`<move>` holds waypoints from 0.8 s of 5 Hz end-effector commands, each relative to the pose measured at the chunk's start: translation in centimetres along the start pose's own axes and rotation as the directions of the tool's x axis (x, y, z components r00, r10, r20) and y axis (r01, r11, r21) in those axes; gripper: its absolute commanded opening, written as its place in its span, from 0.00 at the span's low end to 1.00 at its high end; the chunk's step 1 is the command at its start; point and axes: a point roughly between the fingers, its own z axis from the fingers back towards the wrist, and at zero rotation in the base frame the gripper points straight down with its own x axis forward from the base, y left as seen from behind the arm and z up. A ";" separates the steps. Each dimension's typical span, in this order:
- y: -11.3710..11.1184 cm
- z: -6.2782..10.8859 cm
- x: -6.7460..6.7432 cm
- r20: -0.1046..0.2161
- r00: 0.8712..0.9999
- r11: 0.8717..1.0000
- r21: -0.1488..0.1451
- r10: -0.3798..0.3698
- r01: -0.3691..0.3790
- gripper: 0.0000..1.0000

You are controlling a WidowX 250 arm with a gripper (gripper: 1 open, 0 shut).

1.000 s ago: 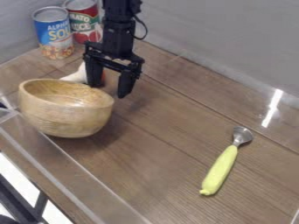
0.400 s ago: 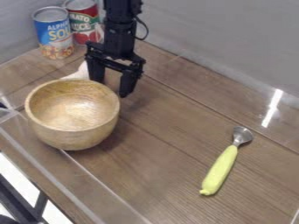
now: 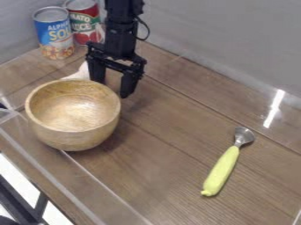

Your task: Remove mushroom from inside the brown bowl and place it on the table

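The brown bowl (image 3: pixel 73 112) stands upright on the table (image 3: pixel 177 123) at the left, and its inside shows empty. The mushroom (image 3: pixel 74 74), a small cream-white lump, lies on the table just behind the bowl's far rim, mostly hidden by the gripper's left finger. My gripper (image 3: pixel 113 81) points down behind the bowl, right beside the mushroom. Its fingers are apart and hold nothing.
Two labelled cans (image 3: pixel 55 32) stand at the back left by the wall. A yellow-handled spoon (image 3: pixel 226 163) lies at the front right. Clear plastic edging runs along the table's front and left edges.
The bowl, tilted a second ago, has settled upright with its inside showing. The gripper and the mushroom have stayed in place.
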 end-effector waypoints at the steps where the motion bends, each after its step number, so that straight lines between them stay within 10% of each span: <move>1: 0.1 1.4 0.7 0.043 0.999 1.000 0.023 -0.013 0.012 1.00; 4: 0.1 1.3 0.7 0.039 0.999 0.999 0.030 -0.027 0.026 1.00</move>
